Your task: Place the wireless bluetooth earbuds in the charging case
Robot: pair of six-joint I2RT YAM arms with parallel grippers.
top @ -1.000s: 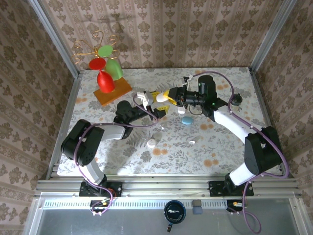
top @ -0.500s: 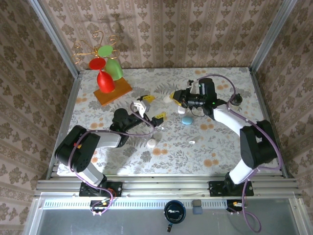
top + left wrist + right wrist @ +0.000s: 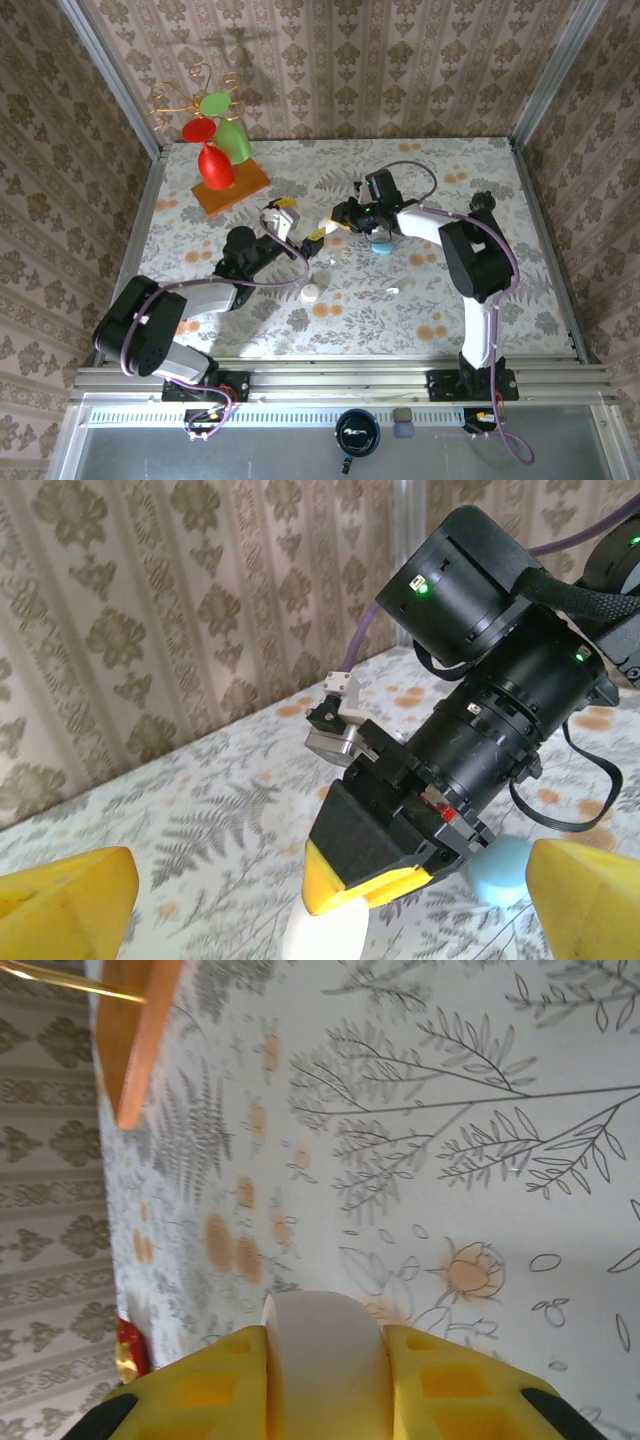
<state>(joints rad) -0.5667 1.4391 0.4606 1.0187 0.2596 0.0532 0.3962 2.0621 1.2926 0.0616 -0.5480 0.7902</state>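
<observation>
Where the floral table (image 3: pixel 200 260) runs to its far left corner, red and green ornaments (image 3: pixel 215 150) stand on an orange board (image 3: pixel 235 188). Right of them, toward the middle, the left gripper (image 3: pixel 300 219) hangs with its jaws spread wide and nothing between them. In its own wrist view the yellow fingertips (image 3: pixel 62 905) sit at the two edges of the picture. Nearer than it, a white case (image 3: pixel 311 293) lies on the table. Just right of the left gripper, almost nose to nose with it, the right gripper (image 3: pixel 322 1380) is closed on a white rounded piece (image 3: pixel 322 1345). Whether that is part of a case or an earbud I cannot tell. A blue case (image 3: pixel 382 245) rests on the table just near of the right wrist. Nearer still, a tiny white bit (image 3: pixel 392 290), seemingly one of the earbuds, lies loose, apart from both cases.
</observation>
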